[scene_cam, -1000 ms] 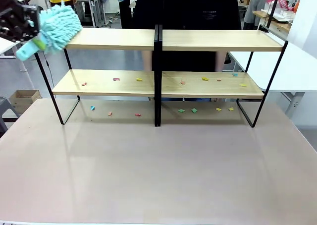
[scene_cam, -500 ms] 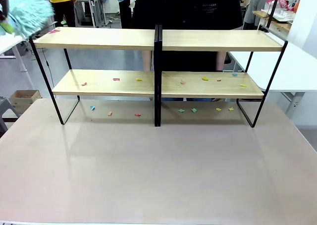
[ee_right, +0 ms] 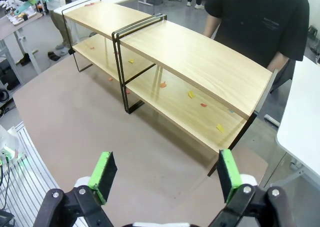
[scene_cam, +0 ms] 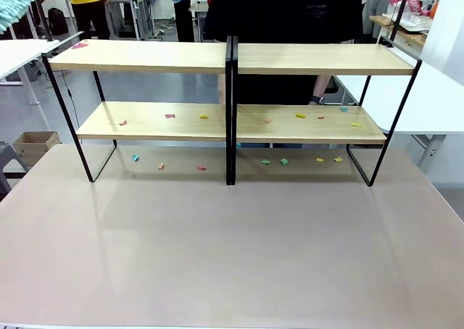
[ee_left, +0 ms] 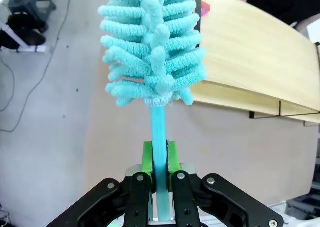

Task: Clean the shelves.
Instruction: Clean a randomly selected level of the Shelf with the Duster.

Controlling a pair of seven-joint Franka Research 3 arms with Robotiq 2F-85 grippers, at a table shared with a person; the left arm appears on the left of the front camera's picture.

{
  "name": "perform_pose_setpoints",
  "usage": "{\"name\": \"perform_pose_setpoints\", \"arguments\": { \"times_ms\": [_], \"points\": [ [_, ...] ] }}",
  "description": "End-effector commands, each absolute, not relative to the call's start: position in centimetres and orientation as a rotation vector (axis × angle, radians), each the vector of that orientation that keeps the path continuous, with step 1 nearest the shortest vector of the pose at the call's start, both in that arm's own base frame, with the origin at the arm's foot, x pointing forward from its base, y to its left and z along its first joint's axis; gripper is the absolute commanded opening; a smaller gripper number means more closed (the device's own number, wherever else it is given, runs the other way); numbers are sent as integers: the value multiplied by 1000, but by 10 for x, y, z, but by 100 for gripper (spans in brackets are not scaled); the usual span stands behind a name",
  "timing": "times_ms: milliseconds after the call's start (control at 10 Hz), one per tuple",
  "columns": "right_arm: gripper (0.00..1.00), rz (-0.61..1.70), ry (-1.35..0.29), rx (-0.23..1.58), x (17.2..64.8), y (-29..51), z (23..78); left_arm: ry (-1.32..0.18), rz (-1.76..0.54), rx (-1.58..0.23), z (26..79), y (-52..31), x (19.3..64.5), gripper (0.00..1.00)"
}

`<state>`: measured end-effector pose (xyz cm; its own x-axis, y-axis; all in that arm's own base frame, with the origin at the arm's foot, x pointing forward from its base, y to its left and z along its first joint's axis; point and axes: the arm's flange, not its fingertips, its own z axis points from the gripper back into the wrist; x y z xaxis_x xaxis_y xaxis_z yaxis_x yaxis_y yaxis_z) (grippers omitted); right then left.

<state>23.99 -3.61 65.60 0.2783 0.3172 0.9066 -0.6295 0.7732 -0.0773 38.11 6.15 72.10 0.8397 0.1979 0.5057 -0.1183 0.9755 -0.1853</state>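
My left hand [ee_left: 160,154] is clamped on a turquoise duster [ee_left: 152,42]; my right hand [ee_right: 166,173] has its fingers apart. The shelves [scene_cam: 159,56] stand at twelve o'clock on the beige worktop [scene_cam: 232,249], with paper scraps [scene_cam: 170,116] on the lower board and a grey-floored workshop behind

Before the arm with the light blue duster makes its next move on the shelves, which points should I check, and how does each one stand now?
1. Grip on duster: ok, left gripper shut on its handle.
2. Right gripper away from shelves: ok, open, well apart.
3. Top board clean: not ok, pink scrap at its left end.
4. Lower board clean: not ok, coloured scraps along it.
5. Person clear of shelves: cannot tell, hands hidden behind the boards.
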Motion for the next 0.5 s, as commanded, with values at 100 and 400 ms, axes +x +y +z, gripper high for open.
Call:
{"name": "perform_pose_setpoints", "arguments": {
  "times_ms": [100,400],
  "points": [
    [100,655,-1123,330,241,-36,656,-512,19,-341,723,49,367,13],
    [100,655,-1123,330,241,-36,656,-428,-243,-639,744,77,308,13]
  ]
}}
